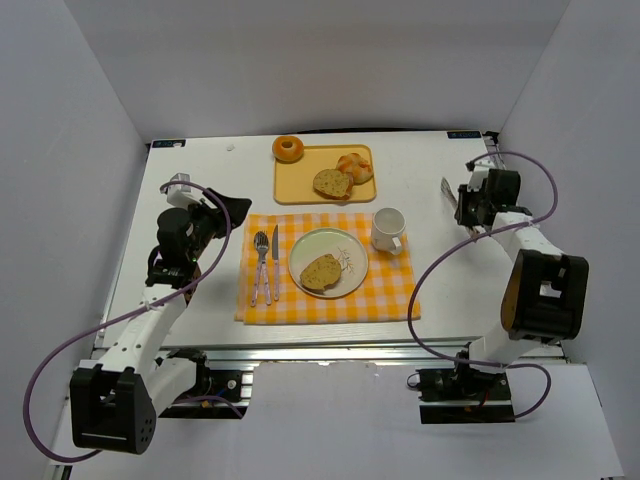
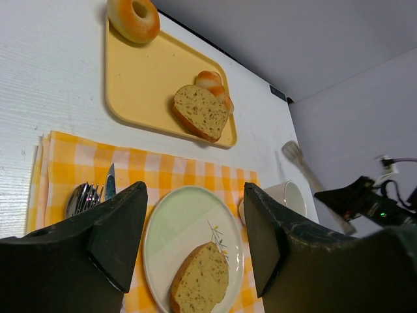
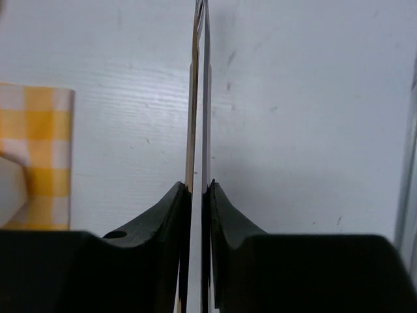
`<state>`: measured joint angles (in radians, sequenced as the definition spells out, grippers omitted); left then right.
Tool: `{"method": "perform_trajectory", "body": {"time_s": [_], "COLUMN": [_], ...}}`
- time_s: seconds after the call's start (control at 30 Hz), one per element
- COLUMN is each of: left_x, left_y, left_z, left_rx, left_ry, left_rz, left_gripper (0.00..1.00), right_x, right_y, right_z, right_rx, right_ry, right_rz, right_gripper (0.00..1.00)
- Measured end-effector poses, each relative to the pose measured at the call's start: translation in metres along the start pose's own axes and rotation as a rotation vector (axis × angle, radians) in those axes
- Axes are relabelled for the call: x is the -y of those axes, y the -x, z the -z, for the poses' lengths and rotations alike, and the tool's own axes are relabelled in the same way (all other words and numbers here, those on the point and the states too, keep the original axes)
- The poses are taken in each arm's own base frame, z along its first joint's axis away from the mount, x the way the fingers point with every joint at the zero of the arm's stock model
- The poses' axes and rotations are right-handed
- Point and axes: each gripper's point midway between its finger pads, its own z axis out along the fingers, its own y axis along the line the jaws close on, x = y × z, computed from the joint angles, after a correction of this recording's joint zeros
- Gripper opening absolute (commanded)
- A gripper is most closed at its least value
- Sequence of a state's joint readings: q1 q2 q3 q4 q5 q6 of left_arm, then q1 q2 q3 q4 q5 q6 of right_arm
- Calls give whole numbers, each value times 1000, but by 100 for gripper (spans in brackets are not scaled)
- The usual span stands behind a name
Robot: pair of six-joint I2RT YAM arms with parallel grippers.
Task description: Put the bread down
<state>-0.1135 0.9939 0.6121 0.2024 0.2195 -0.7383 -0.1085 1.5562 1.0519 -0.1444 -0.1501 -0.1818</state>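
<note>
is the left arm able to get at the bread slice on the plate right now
Probably yes: the left gripper has open, empty jaws, and the bread slice lies uncovered on the plate just ahead, with nothing between.

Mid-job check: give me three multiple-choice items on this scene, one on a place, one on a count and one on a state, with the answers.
1. What lies on the plate?
A. a bagel
B. a brown bread slice
C. nothing

2. How many brown speckled slices are in view?
A. one
B. two
C. three

3. How do the fingers of the left gripper stand?
A. shut on the fork
B. shut on a slice
C. open, holding nothing

Answers:
1 B: the brown bread slice rests on the plate's near side.
2 B: one is on the plate and a second slice is on the yellow tray.
3 C: the left wrist view shows the fingers wide apart with nothing between them.
</note>
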Motion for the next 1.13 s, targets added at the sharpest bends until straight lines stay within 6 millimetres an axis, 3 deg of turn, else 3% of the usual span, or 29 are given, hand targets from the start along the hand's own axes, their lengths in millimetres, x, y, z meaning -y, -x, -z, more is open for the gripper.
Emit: {"method": "perform_trajectory", "body": {"time_s": [0.1,0.17,0.2,0.33,0.57,0.6,0.67,0.83,1.07,1.13], "left_x": [-1,-3,-4,-5,-9,-9,-10,-9,-11,-11], "left_y": [-1,-3,-4,-5,-8,-8,-8,-7,-10,-10], "left_z": [-1,-2,-3,-4,-8,-8,-9,-10,-12,-13], "left_rx": [-5,-10,-13,-16,-27,-29,-30,-29,-39,-41], "left_ry": [2,7,9,12,22,23,24,24,29,29], "left_rz": [1,2,3,4,8,8,8,8,11,11], "left_gripper": [70,70,70,70,70,70,70,70,70,70], "right_x": [6,8,8,9,9,10,12,16,24,23], "right_y": [-41,-56,-63,-75,-82,-82,-80,-53,45,63], "right_z": [-17,-25,-27,-33,-31,-30,-28,-10,35,43], "right_rx": [-86,-117,-133,-164,-193,-197,-199,-151,90,136], "right_ry": [-23,-33,-35,-32,-12,-11,-12,-19,-64,-60], "right_rz": [-45,-65,-73,-89,-89,-90,-91,-57,2,13], "right_gripper": [31,42,53,71,80,87,89,89,89,90]}}
